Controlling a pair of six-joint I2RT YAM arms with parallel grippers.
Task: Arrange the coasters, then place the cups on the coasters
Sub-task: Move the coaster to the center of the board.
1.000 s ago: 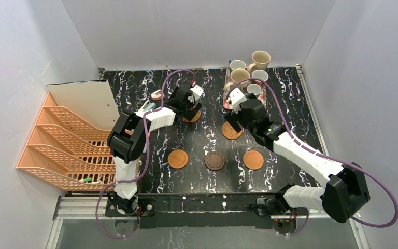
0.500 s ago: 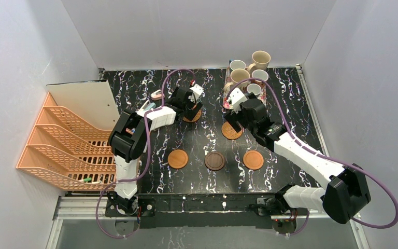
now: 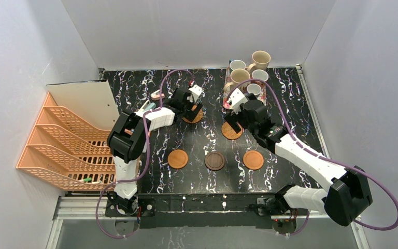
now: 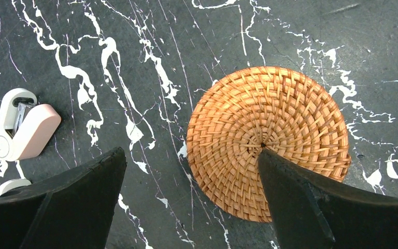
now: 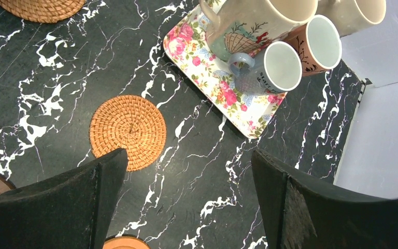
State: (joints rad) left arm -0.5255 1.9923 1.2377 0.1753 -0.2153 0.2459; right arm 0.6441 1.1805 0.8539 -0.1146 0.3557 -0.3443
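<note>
5 coasters point(image 3: 178, 158) flat on the surface point(image 3: 207, 83): 3 in a near row, 2 woven behind. Arranging looks abt done. Cups point(image 3: 240, 75) bunched at the tray point(image 5: 207, 85), none placed yet. Left jaws open over left woven coaster point(image 4: 269, 124); right jaws open, empty, near right woven coaster point(image 5: 128, 129).

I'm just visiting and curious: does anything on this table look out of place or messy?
Nothing spilled or broken. One oddity: a small pink-and-white gadget lies beside a woven coaster, not touching it; it doesn't go with the cups or coasters.
</note>
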